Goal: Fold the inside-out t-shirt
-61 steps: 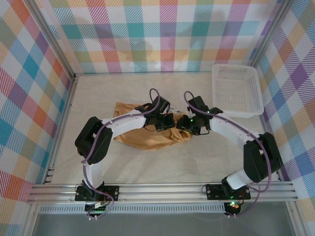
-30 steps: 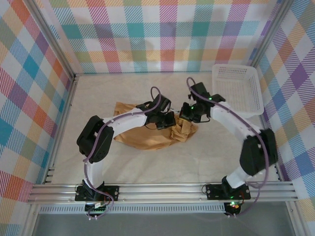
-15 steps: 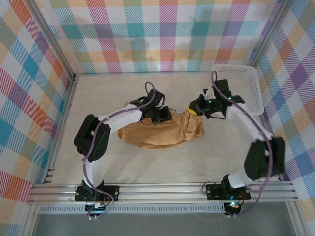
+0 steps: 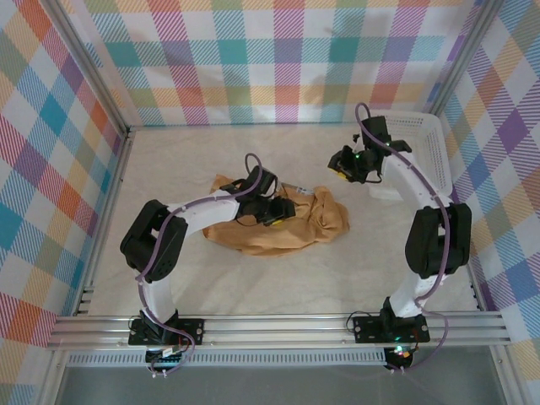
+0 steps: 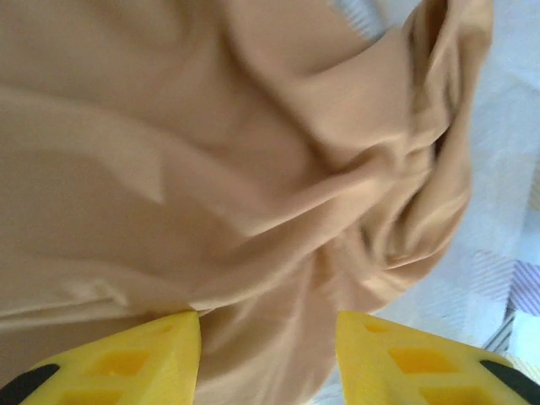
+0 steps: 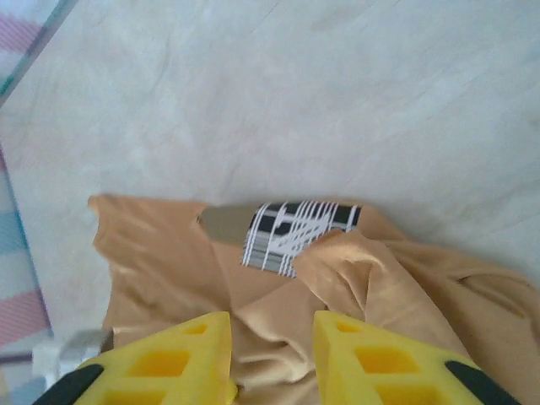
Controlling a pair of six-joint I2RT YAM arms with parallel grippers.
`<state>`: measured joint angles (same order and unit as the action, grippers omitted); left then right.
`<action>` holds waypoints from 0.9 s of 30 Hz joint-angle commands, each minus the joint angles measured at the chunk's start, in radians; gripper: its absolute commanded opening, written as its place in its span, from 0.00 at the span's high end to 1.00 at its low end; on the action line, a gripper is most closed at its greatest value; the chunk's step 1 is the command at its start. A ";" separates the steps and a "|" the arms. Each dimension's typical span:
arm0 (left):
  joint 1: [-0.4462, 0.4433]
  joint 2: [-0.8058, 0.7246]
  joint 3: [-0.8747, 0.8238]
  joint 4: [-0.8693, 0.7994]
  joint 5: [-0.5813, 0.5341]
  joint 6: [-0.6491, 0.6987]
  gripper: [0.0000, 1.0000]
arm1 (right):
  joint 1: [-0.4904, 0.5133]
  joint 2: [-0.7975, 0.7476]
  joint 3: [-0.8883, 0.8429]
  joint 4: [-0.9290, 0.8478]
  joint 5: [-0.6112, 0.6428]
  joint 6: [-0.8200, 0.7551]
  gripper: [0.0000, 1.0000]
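The t-shirt (image 4: 291, 232) lies crumpled mid-table (image 4: 253, 287). The left gripper (image 4: 278, 211) sits low over it, fingers apart (cloth bunches just beyond them). The right gripper (image 4: 341, 165) hangs clear beside the basket (image 4: 422, 156), fingers apart and empty.

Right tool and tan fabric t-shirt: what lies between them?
Bare pale tabletop lies between the right tool and the tan soft fabric t-shirt; the top external view shows it.
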<state>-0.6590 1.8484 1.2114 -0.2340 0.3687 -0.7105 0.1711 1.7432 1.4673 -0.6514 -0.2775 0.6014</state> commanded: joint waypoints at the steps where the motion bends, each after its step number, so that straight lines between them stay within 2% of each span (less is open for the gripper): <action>1: 0.007 -0.011 -0.037 -0.024 -0.026 0.016 0.54 | 0.018 0.006 -0.027 -0.057 0.054 -0.043 0.66; 7: 0.007 -0.022 -0.024 -0.077 -0.039 0.038 0.55 | 0.117 -0.074 -0.162 -0.009 0.046 -0.084 0.75; 13: 0.012 -0.005 -0.006 -0.113 -0.053 0.044 0.55 | 0.133 -0.005 -0.211 -0.073 0.127 -0.110 0.70; 18: 0.022 0.013 -0.010 -0.107 -0.047 0.030 0.55 | 0.132 0.061 -0.211 -0.031 0.089 -0.097 0.71; 22: 0.022 0.016 -0.003 -0.108 -0.038 0.028 0.56 | 0.133 0.089 -0.185 -0.032 0.088 -0.086 0.83; 24: 0.024 0.008 -0.003 -0.112 -0.042 0.029 0.57 | 0.131 0.070 -0.186 -0.031 0.095 -0.087 1.00; 27: 0.027 0.003 -0.001 -0.114 -0.042 0.032 0.57 | 0.117 0.023 -0.197 -0.032 0.068 -0.093 1.00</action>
<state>-0.6441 1.8511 1.1839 -0.3157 0.3283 -0.6876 0.3008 1.8263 1.2621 -0.6777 -0.1848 0.5148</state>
